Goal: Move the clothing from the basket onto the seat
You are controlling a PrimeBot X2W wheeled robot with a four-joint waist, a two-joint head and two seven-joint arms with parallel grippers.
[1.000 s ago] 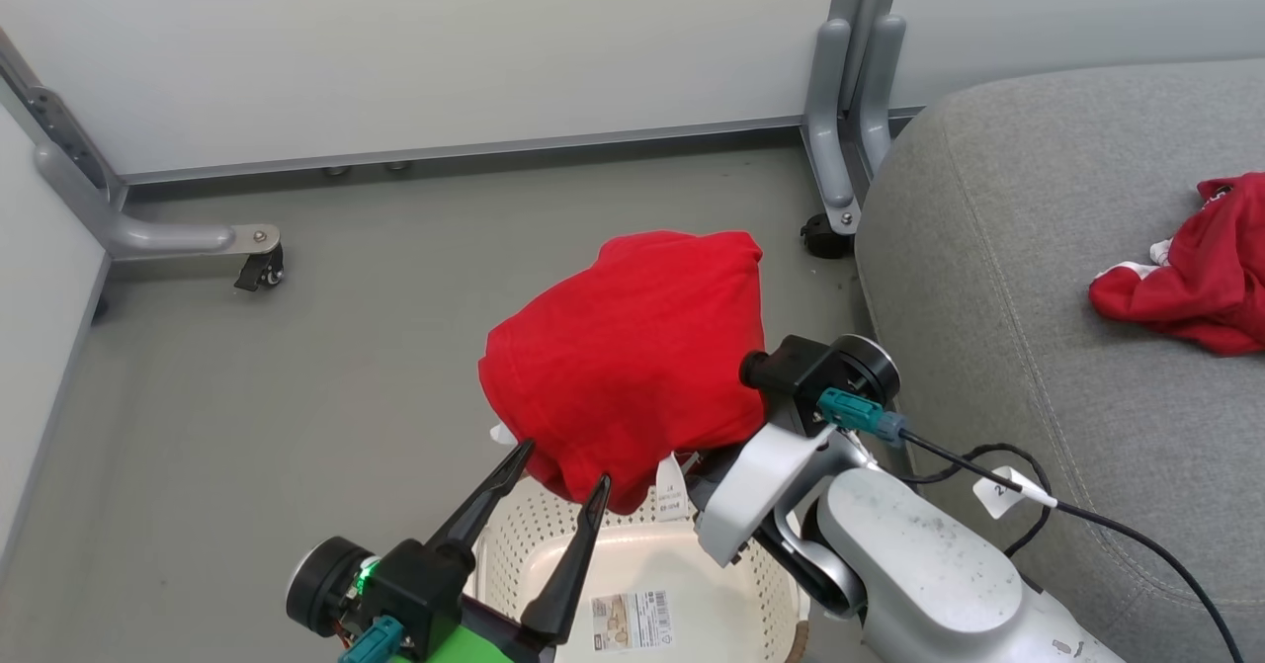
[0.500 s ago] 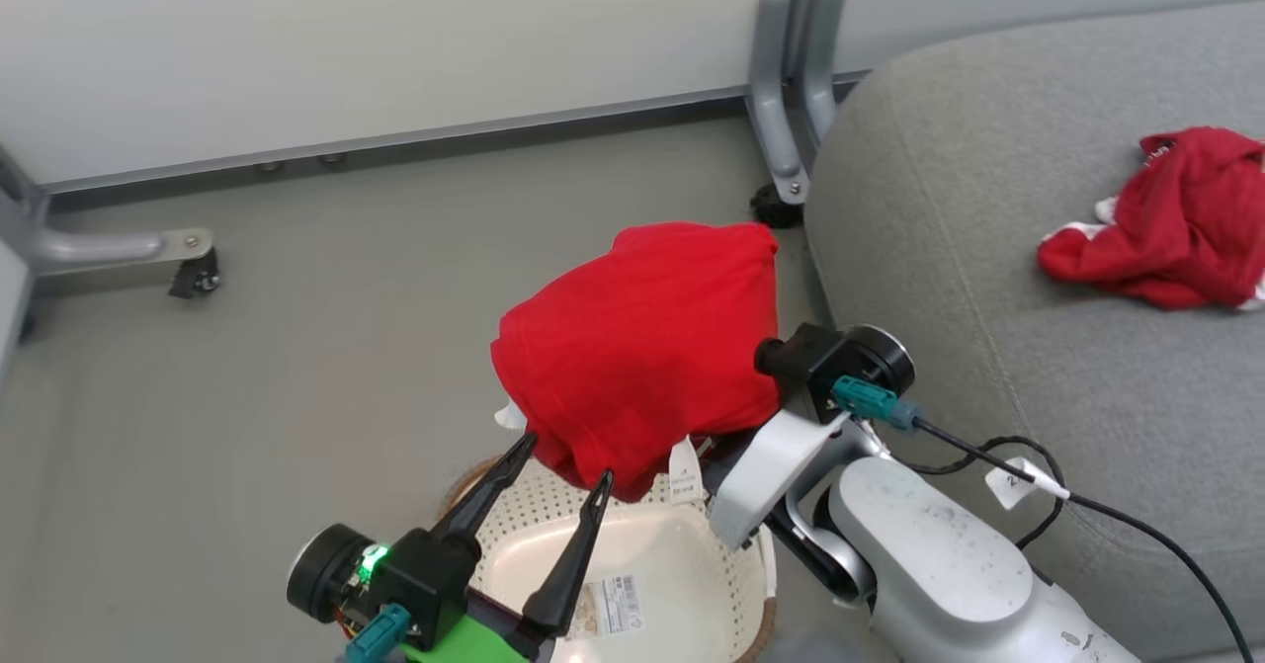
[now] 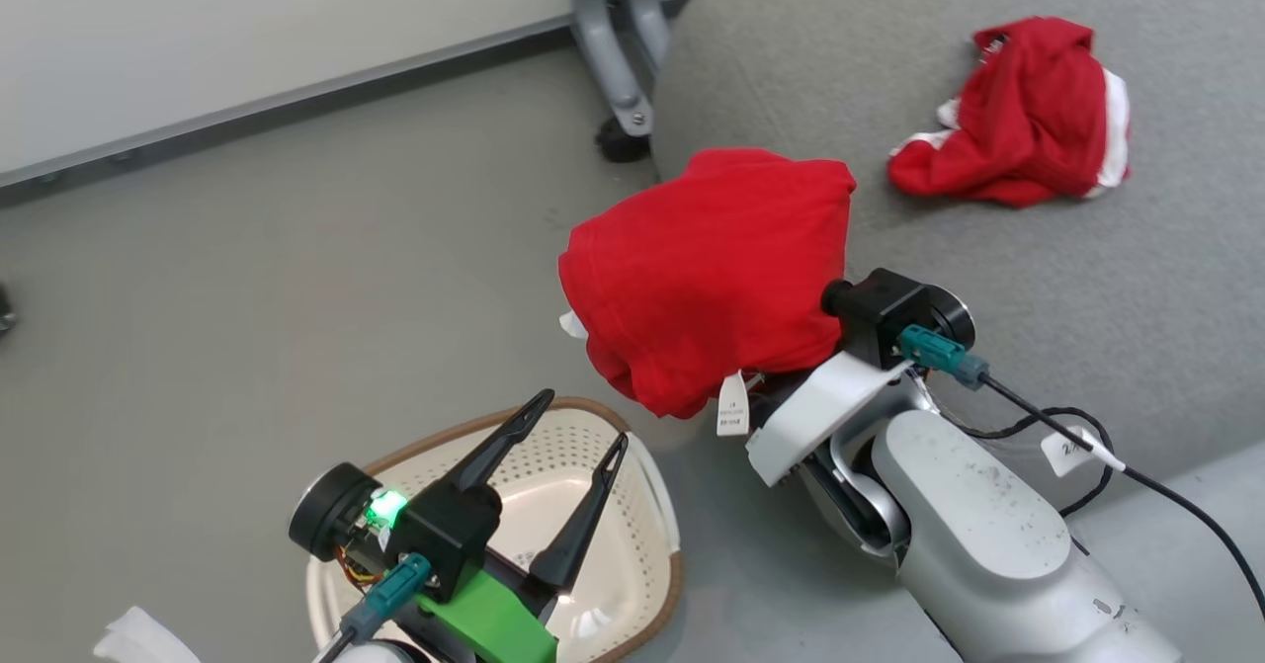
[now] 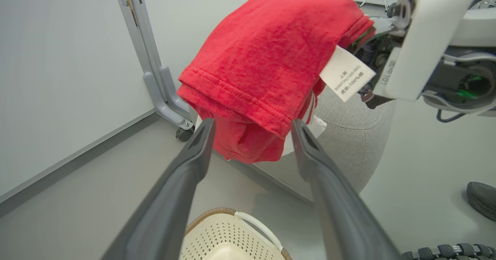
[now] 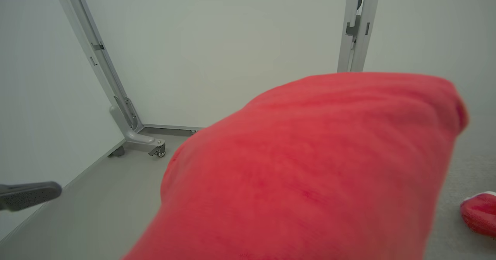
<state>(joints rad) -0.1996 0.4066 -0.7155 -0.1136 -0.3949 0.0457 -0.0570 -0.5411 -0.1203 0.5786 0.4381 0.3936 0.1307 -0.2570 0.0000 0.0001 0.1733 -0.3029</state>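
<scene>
Starting at the left, the left gripper (image 3: 583,418) hovers with its two long dark fingers spread wide and nothing between them. It is above the small cream-white perforated plastic basket with a brown woven-look rim (image 3: 647,505), which stands on the grey floor. What shows of the basket's inside is bare, though the arm covers part of it.

Further right, a soft bright-red fabric garment with a small white tag (image 3: 707,258) hangs in the air, clear of the basket. It is draped like a hood over the right gripper (image 3: 875,309), at the edge of the large light-grey woven-fabric sofa cushion (image 3: 1038,278). On that cushion, further right again, a second crumpled red garment with white trim (image 3: 1018,110) lies.

The cloth looks light, limp and not fragile. It will likely sag and slide rather than hold a shape, so a pinch on a thick fold or the stitched hem seems the surest hold. A loose drape could slip off.

Red fabric buries the right fingers, so I cannot tell whether those jaws pinch it or merely carry it. It also blocks much of the right wrist view, and the tag's print is too small to read.
</scene>
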